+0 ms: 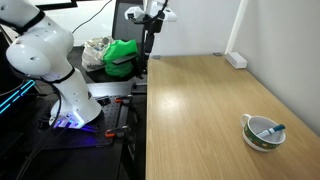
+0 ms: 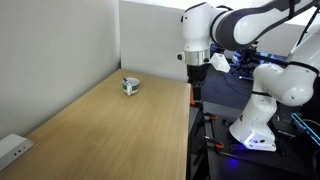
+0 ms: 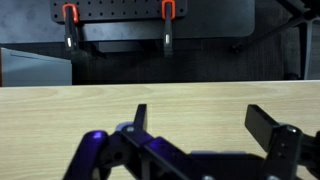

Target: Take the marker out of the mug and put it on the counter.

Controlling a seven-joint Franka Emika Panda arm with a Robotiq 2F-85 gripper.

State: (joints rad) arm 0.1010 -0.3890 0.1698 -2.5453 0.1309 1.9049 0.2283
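Single moment of the marker-removal task, shown in three views. In the wrist view, the hand [image 3: 200,120] was recorded with its two dark fingers [image 3: 140,118] spread wide apart and nothing gripped between them. The tan wood-grain counter [image 3: 60,110] was framed in the gap. Beyond the counter's far edge, a dark perforated panel [image 3: 120,20] was seen, with two orange-capped clamps [image 3: 70,14] hung against it.

In an exterior view, the hand [image 2: 196,88] was carried by the white arm [image 2: 240,25] and was held above the counter's dark edge [image 2: 189,120], on the side where the robot's base [image 2: 255,130] stood. It was well apart from the mug [image 2: 131,86], which was set upright on the counter near the wall. The marker could just be made out at that scale.

In an exterior view, the mug [image 1: 263,133] was shown as a squat white cup with dark greenish markings, placed on the counter [image 1: 200,100] towards the near corner. The marker [image 1: 272,128] was lodged inside the mug, tilted, with one end propped against the rim. It was neither touched nor approached by the hand.

A white power strip [image 1: 236,60] was laid on the counter against the wall, well apart from the mug. A green cloth [image 1: 122,55] was heaped behind the dark bench [image 1: 110,95] beside the counter.
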